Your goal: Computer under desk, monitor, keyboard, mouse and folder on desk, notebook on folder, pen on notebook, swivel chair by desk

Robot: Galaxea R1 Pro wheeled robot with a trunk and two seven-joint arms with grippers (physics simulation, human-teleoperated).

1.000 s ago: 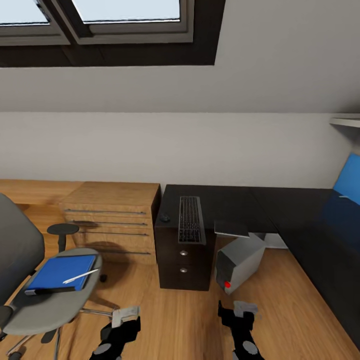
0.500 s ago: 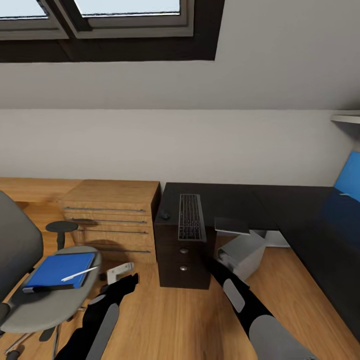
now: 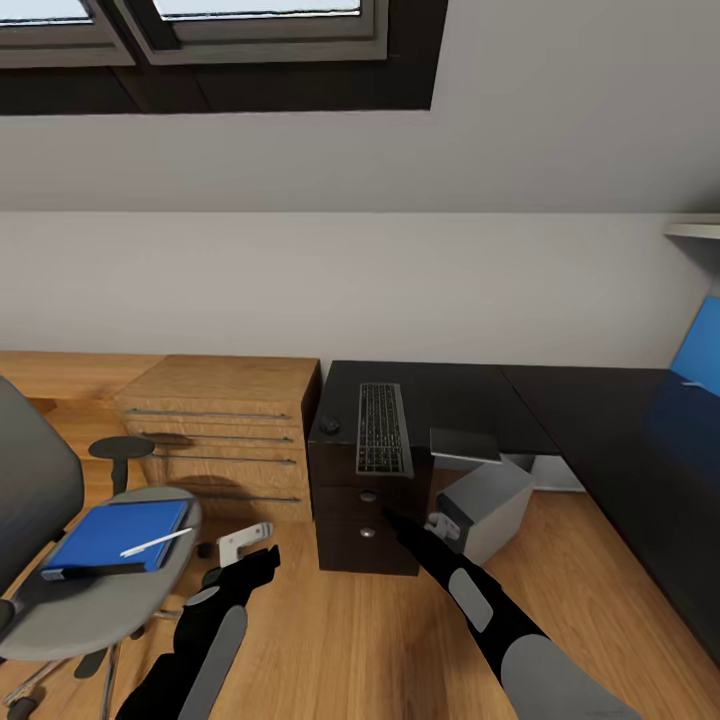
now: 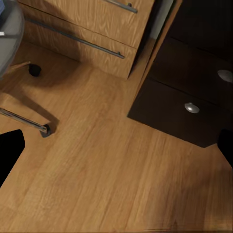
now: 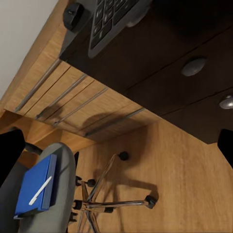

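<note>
Scanning left to right, no brand, label or readable writing shows on anything. Swivel chair (image 3: 70, 590) stands at near left on the wood floor (image 3: 340, 640), grey seat and back, black armrest, chrome star base on casters; the bright blue folder (image 3: 110, 535) with a dark spine edge lies flat on its seat, and the thin white pen (image 3: 155, 543) rests on top of the folder. Beyond the chair, a low light-wood chest of drawers (image 3: 225, 430) stands against the far wall, all drawers closed. Left gripper (image 3: 243, 543) hangs low over the floor between chair and desk, black fingers wide apart, holding nothing. Desk (image 3: 450, 400), glossy black top, runs right from the chest; its dark drawers with round silver knobs (image 3: 368, 496) are closed, contents unseen. Keyboard (image 3: 383, 428), dark grey with rows of small keys, lies on the desk's left end, running front to back, with a small black mouse (image 3: 330, 425) just to its left. Right gripper (image 3: 392, 520) sits close in front of the drawers; cannot tell whether its fingers are spread or closed. Computer (image 3: 485, 505), a light grey tower, stands tilted on the floor at the desk's edge, partly under the top. A blue panel (image 3: 703, 350) shows at the far right edge.
</note>
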